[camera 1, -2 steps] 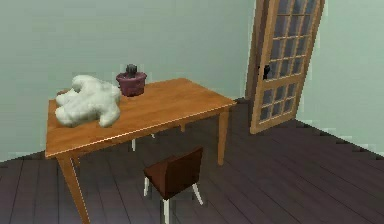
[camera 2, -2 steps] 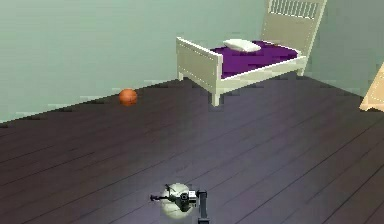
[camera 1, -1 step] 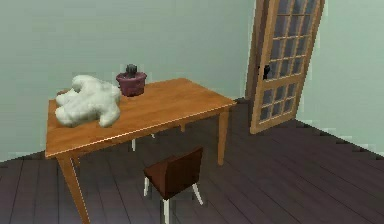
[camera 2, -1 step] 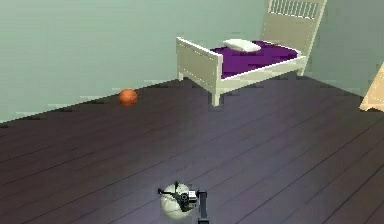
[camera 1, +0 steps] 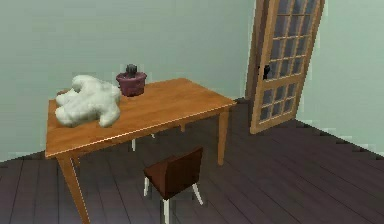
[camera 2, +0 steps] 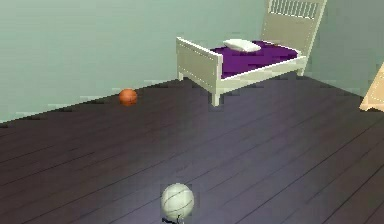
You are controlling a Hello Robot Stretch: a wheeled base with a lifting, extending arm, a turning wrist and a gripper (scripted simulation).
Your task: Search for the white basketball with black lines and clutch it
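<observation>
A white ball with dark lines [camera 2: 177, 201] lies on the dark wooden floor near the bottom of the arm side view, slightly left of the middle. Farther out, close to the pale green wall, an orange ball [camera 2: 128, 97] rests on the floor.
A white-framed bed [camera 2: 240, 60] with a purple cover and a white pillow stands at the arm side view's upper right. In the forward view a wooden table [camera 1: 170, 105] bears a white plush toy [camera 1: 88, 100] and a dark pot [camera 1: 132, 81]; a brown chair [camera 1: 175, 177] stands before it, a glazed wooden door [camera 1: 283, 60] at the right.
</observation>
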